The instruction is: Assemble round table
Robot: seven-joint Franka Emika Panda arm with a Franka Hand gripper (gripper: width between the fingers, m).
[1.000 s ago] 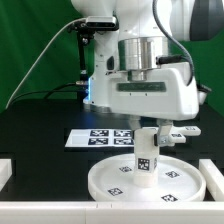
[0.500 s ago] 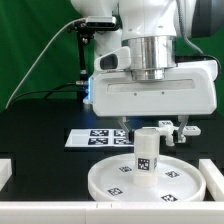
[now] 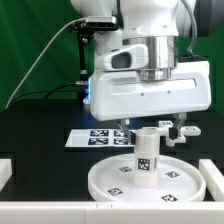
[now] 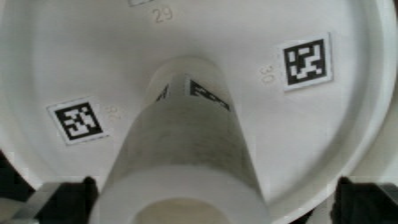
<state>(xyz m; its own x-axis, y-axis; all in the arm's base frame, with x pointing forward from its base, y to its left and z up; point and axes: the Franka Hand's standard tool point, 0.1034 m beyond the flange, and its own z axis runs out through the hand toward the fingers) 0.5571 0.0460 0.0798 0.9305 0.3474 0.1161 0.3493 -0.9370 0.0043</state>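
The round disc (image 3: 105, 180) looks like white plastic, smooth with a soft sheen. Its square tags (image 4: 306, 60) are flat printed black-and-white patches (paper or sticker, hard to tell). The leg (image 3: 146, 145) is the same white plastic, though close up its surface is finely grained and duller. The worktop (image 3: 35, 135) is black and matt. The arm housing (image 3: 150, 95) is smooth, glossy white plastic.
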